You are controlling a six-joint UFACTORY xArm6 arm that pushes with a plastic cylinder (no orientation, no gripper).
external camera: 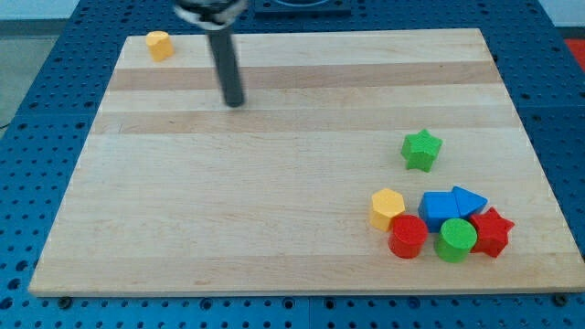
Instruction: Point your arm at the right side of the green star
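Note:
The green star (421, 149) lies alone on the wooden board (274, 201) at the view's right, a little above a cluster of blocks. My tip (235, 101) rests on the board at the view's upper left of centre, far to the left of the green star and slightly higher. The dark rod rises from the tip to the view's top edge. Nothing touches the tip.
A cluster sits at the view's lower right: a yellow hexagon (387, 207), a red cylinder (408, 237), a blue cube (439, 207), a blue triangle (469, 200), a green cylinder (455, 239) and a red star (491, 231). A yellow block (159, 44) lies at the board's top left corner.

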